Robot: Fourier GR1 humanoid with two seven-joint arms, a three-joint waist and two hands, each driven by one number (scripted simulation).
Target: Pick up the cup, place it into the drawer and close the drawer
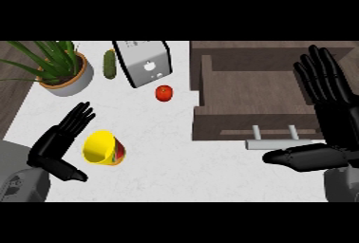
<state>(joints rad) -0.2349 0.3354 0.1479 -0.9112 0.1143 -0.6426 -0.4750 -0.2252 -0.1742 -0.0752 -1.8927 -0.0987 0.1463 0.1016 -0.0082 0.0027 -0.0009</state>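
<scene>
The yellow cup [103,148], with a red and green pattern on its outer wall, stands upright on the white marble counter [175,168], at about 8 o'clock from the counter's middle. Its open mouth faces up. No hand has hold of it.

The left hand [59,141] is just beside the cup, at the cup's 9 o'clock. Its fingers are straight and spread and point toward 1 o'clock, and its thumb points toward 5 o'clock. It grasps nothing, and I cannot tell if it touches the cup's rim.

The dark brown wooden drawer [252,90] stands pulled open at 3 o'clock from the counter's middle, well apart from the cup. Its silver bar handle [280,142] is on the front, at the drawer's 6 o'clock.

The right hand [335,111] shows over the drawer's right part. Its fingers are straight and point to 12 o'clock, and its thumb reaches toward 9 o'clock, just below the handle. This hand also holds nothing.

At 11 o'clock from the cup stands a green leafy plant in a grey pot [64,72]. At 12 o'clock from the cup lies a dark green cucumber [110,64], and beside it a silver box-shaped appliance [145,62]. A small red apple [163,93] lies at the appliance's 5 o'clock, near the drawer's left wall.
</scene>
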